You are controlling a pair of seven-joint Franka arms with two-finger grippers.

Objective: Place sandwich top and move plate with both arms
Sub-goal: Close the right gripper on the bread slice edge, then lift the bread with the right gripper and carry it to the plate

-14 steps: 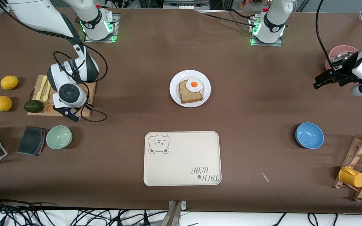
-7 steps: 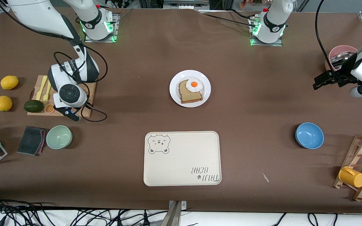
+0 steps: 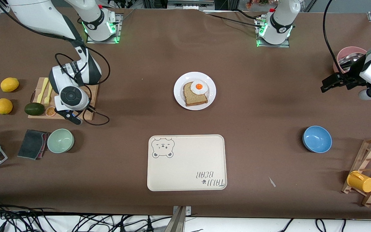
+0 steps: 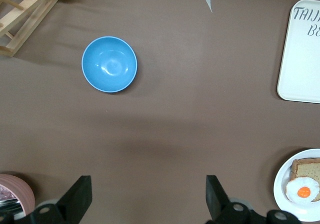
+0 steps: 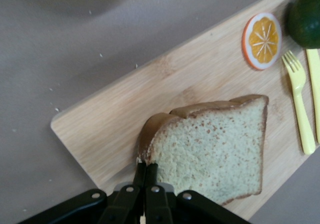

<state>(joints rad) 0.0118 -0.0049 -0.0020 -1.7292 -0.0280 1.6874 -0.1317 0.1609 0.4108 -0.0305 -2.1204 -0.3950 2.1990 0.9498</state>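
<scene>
**A:** How far along is the sandwich?

**B:** Barely started, I judge. The round white plate (image 3: 195,91) sits mid-table, farther from the front camera than the cream rectangular tray with the bear drawing (image 3: 187,162), and it carries only a smaller slice of brown bread (image 3: 194,95) with a white-and-orange fried egg (image 3: 199,86) on it. No top slice yet.

**A:** Where is the top?

**B:** The speckled light-brown wholemeal slice with the darker crust (image 5: 215,146) lies on the pale wooden cutting board (image 5: 150,99), toward the right arm's end of the table, near an orange slice (image 5: 262,40) and a yellow plastic fork (image 5: 299,102).

**A:** And the right gripper?

**B:** The right gripper (image 5: 145,176) is down over the board, its fingers pinched together at the crust edge of that slice. It looks like a grasp on the bread, which is not yet lifted.

**A:** The other arm?

**B:** The left gripper (image 4: 147,196) waits over bare table near the pink bowl (image 3: 349,55), jaws spread wide and empty. Carrying the slice over, setting it on the egg and the two-armed plate move all remain.
</scene>
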